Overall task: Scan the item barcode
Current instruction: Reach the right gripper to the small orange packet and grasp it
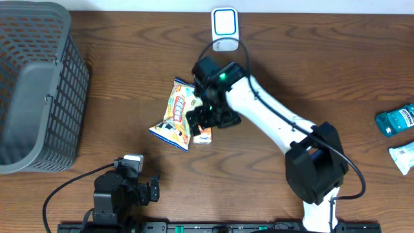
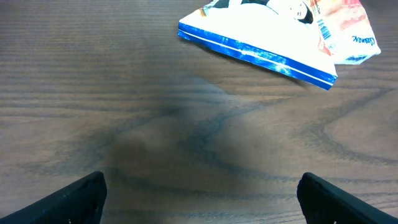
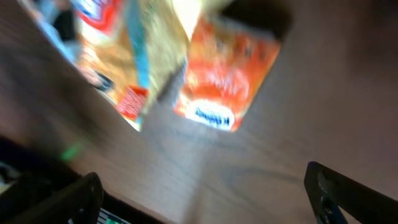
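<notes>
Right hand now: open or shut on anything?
Open. The right wrist view shows the right hand with fingers wide apart, bare table between them; the orange packet lies beyond, ungripped.

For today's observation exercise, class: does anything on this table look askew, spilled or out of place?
The snack bag lies diagonally mid-table, a small orange packet against its edge. Nothing looks spilled or torn.

Basket, scanner, snack bag, orange packet, blue bottle, white tube, one each
</notes>
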